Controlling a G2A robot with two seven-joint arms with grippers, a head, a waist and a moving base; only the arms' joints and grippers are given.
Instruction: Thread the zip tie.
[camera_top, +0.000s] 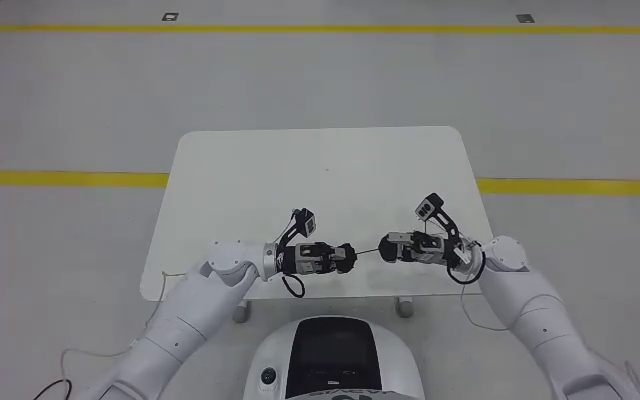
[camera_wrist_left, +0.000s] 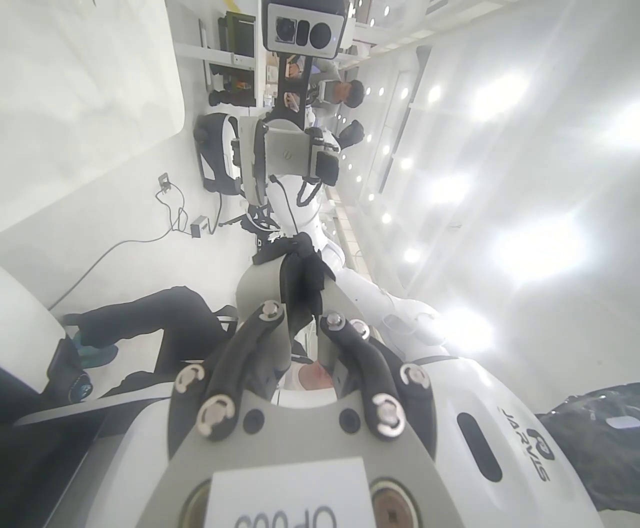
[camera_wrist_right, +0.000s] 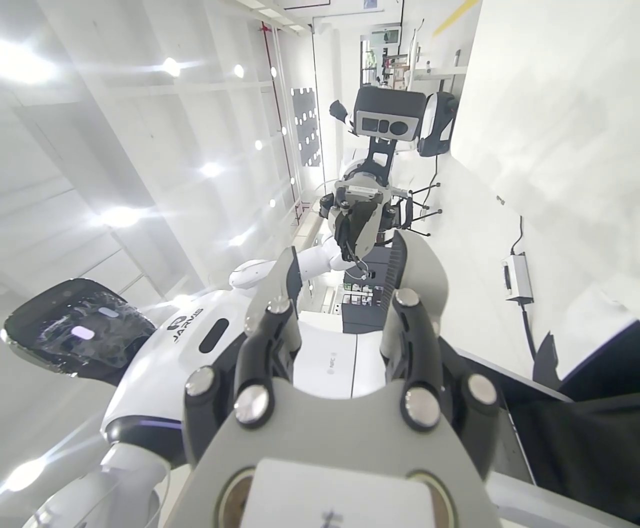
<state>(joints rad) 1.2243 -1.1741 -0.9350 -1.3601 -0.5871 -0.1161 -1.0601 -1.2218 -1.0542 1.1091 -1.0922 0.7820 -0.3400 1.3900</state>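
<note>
Between the fingers of the left gripper (camera_wrist_left: 300, 300) the zip tie (camera_top: 368, 251) is pinched, its free end pointing toward the right gripper (camera_wrist_right: 345, 252), whose fingers are spread.

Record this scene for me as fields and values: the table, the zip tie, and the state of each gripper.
Surface: white rectangular table with rounded corners
Zip tie: thin dark zip tie, held in the air over the table's near part, between the two grippers
Left gripper: shut on one end of the tie
Right gripper: open, facing the tie's free end
Threading: no loop visible yet
</note>
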